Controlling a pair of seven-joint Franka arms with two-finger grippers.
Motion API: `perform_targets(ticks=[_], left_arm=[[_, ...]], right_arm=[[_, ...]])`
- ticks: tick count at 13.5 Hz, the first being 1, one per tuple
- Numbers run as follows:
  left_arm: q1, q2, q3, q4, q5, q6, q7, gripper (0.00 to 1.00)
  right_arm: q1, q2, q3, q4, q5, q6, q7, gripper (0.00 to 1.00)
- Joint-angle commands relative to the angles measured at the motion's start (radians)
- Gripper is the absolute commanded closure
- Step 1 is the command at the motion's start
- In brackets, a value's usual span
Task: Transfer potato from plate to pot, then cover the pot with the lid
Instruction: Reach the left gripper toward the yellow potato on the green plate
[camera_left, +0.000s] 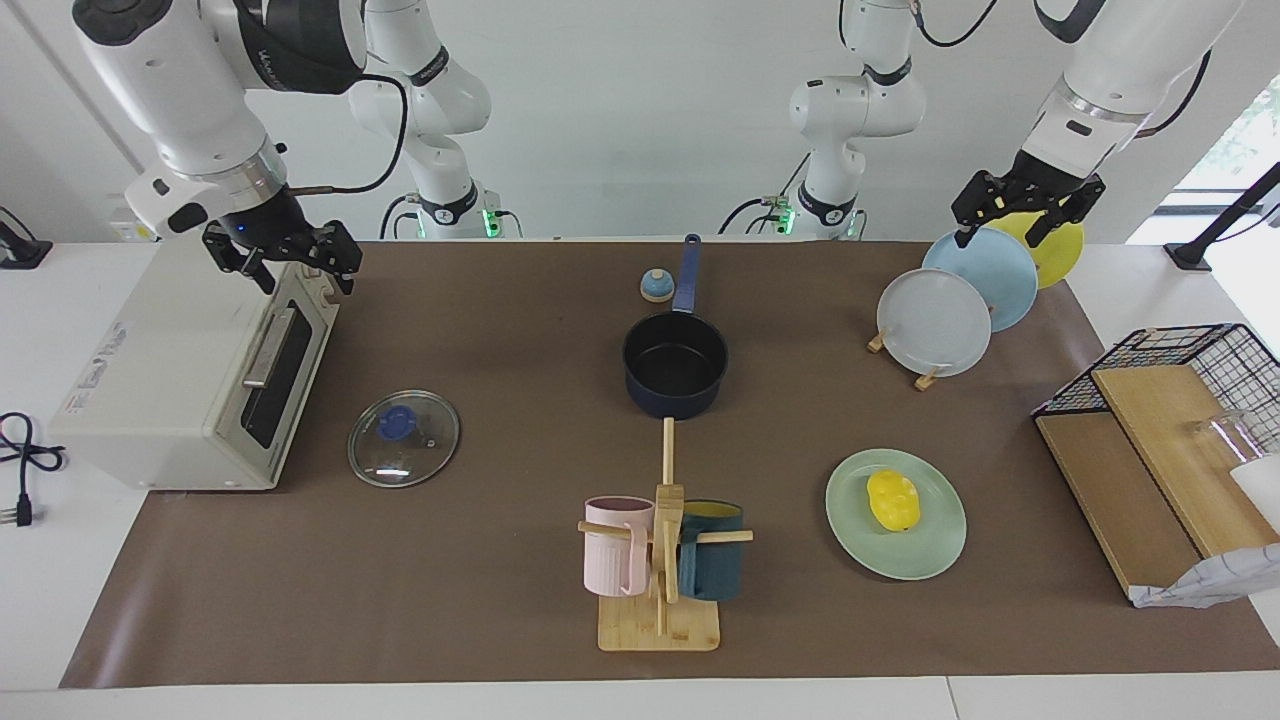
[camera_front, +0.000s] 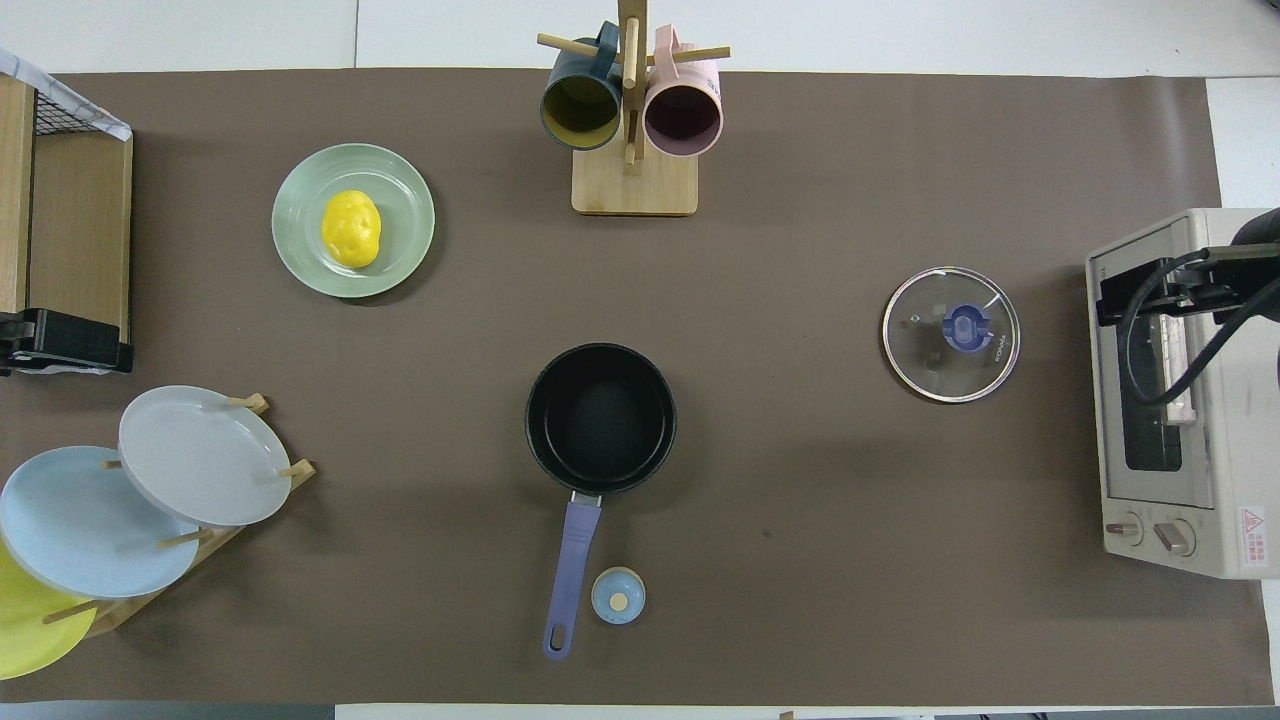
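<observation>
The right tool (camera_left: 285, 258) is held raised over the toaster oven (camera_left: 190, 370), its fingers seemingly apart, though this is hard to judge. The lid (camera_left: 404, 438) is seen flat on the table (camera_left: 500, 620) beside the oven, knob up. At mid-table the pot (camera_left: 675, 365) stands empty, its handle pointed toward the robots. The potato (camera_left: 893, 499) is found on the plate (camera_left: 930, 555), farther from the robots than the pot, its long axis running roughly away from them. The left tool (camera_left: 1027, 210), fingers spread, hangs over the upright plates (camera_left: 960, 300); it is judged the closer one, the potato lying well out from it toward the table's outer edge
</observation>
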Motion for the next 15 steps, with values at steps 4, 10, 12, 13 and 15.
perform_targets(ticks=[4,10,12,13,15], left_arm=[[0.015,-0.023,-0.004,-0.025,-0.005,0.012,0.033,0.0],[0.01,-0.025,-0.004,-0.036,-0.005,0.038,0.032,0.0],[0.004,-0.014,-0.004,-0.034,-0.008,0.081,0.027,0.0],[0.003,0.003,-0.004,-0.025,-0.034,0.092,0.024,0.0],[0.002,0.081,-0.008,0.01,-0.062,0.124,0.024,0.0]], right_arm=[[-0.011,-0.009,0.005,0.0,0.013,-0.001,0.017,0.0],[-0.011,-0.009,0.005,0.0,0.015,0.002,0.017,0.0],[-0.013,-0.009,0.005,0.0,0.015,0.007,0.017,0.0],[-0.013,-0.009,0.005,-0.002,0.015,0.007,0.017,0.0],[-0.011,-0.009,0.005,-0.002,0.015,0.004,0.016,0.0]])
